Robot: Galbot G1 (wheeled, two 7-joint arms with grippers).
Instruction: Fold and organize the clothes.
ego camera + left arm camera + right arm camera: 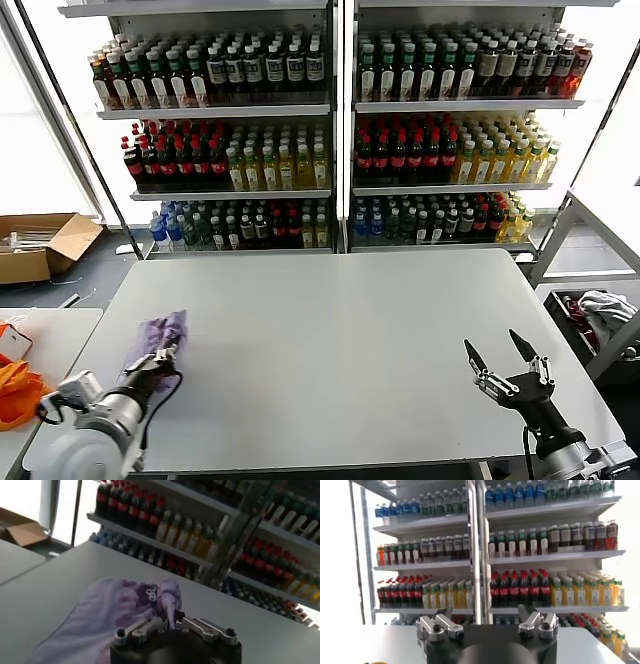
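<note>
The lavender T-shirt (160,335) is held up in the air over the left part of the grey table (340,340). In the left wrist view the shirt (120,610) spreads out in front of the fingers, with its dark purple and white print showing. My left gripper (163,357) is shut on a raised fold of the shirt, pinched between the jaws (170,621). My right gripper (500,352) is open and empty, held above the table's front right corner, fingers pointing up and away.
Shelves of bottled drinks (330,130) stand behind the table. A cardboard box (40,245) sits on the floor at far left. Bright orange fabric (15,390) lies on a side table at left. A bin with cloths (600,315) is at right.
</note>
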